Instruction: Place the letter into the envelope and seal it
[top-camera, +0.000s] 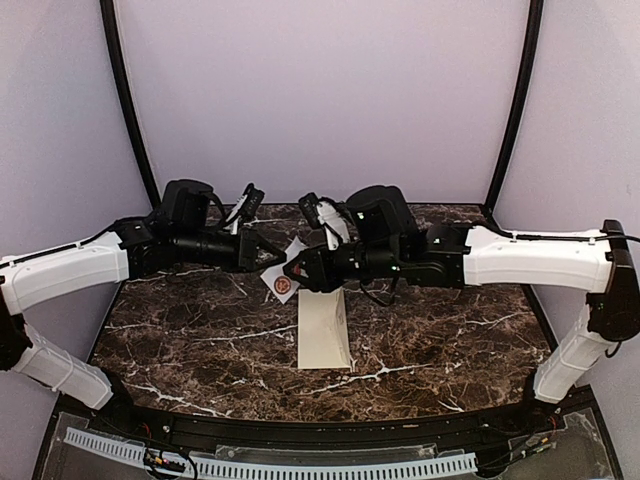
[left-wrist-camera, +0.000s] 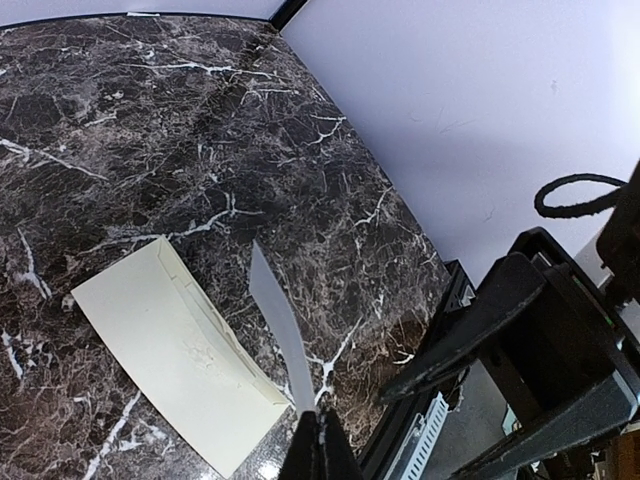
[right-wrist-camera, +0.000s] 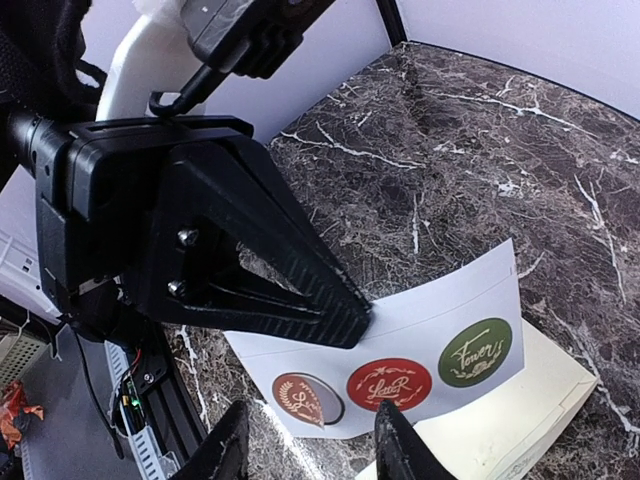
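Observation:
The cream envelope (top-camera: 323, 330) lies flat on the marble table, flap side up (left-wrist-camera: 170, 350). The letter is not visible. My left gripper (top-camera: 276, 262) is shut on a white sticker strip (right-wrist-camera: 420, 340), which appears edge-on in the left wrist view (left-wrist-camera: 280, 320). The strip hangs above the envelope's far end (right-wrist-camera: 510, 425). It carries a brown sticker (right-wrist-camera: 308, 398) with one edge lifted, a red sticker (right-wrist-camera: 390, 384) and a green sticker (right-wrist-camera: 474, 352). My right gripper (right-wrist-camera: 312, 445) is open, with its fingers on either side of the brown sticker, just below the strip's edge.
The dark marble table (top-camera: 180, 340) is bounded by lilac walls and black corner posts (top-camera: 130, 110). A white perforated rail (top-camera: 300, 465) runs along the near edge. Both arms meet above the table's far middle.

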